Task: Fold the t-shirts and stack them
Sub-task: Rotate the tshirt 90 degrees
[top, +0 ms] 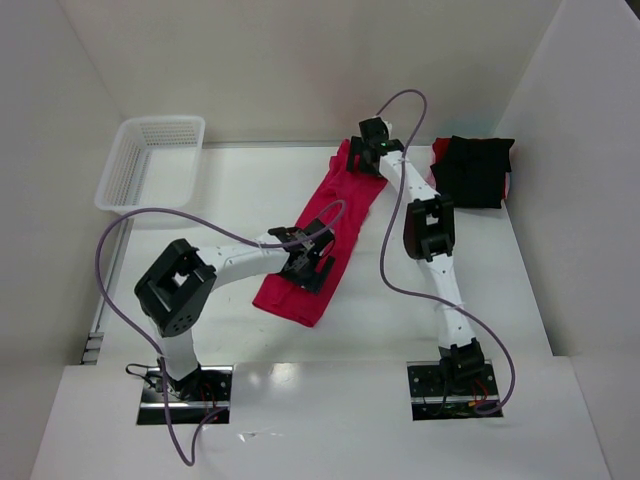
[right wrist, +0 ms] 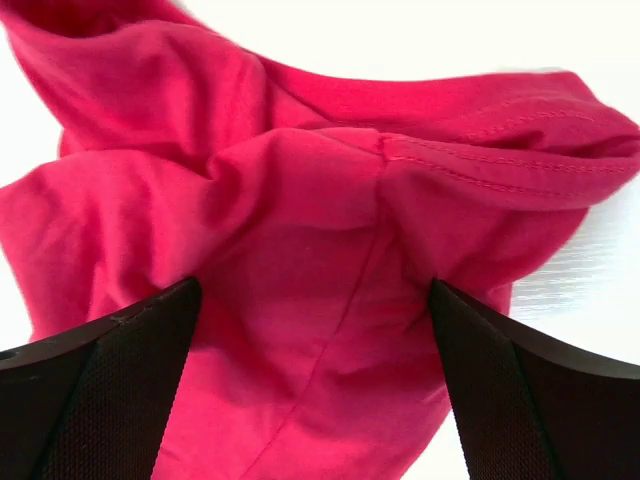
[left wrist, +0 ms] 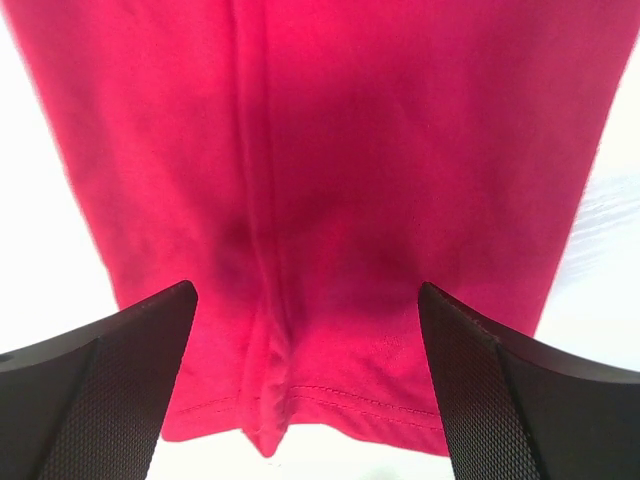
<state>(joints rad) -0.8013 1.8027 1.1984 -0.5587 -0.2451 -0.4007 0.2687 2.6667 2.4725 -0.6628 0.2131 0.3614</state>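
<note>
A crimson-red t-shirt point(top: 322, 238) lies as a long narrow strip across the middle of the table, running from front left to back right. My left gripper point(top: 306, 262) hangs open over its near part, the hemmed edge point(left wrist: 330, 395) showing between the fingers. Over the far, bunched end point(right wrist: 330, 230) my right gripper point(top: 372, 152) stands open, its jaws wide apart with cloth under them. A black t-shirt point(top: 473, 170) lies folded at the back right, with a bit of red cloth showing at its right edge.
A white mesh basket point(top: 150, 160) stands at the back left. White walls close the table in at the back and on both sides. Purple cables loop from both arms above the table.
</note>
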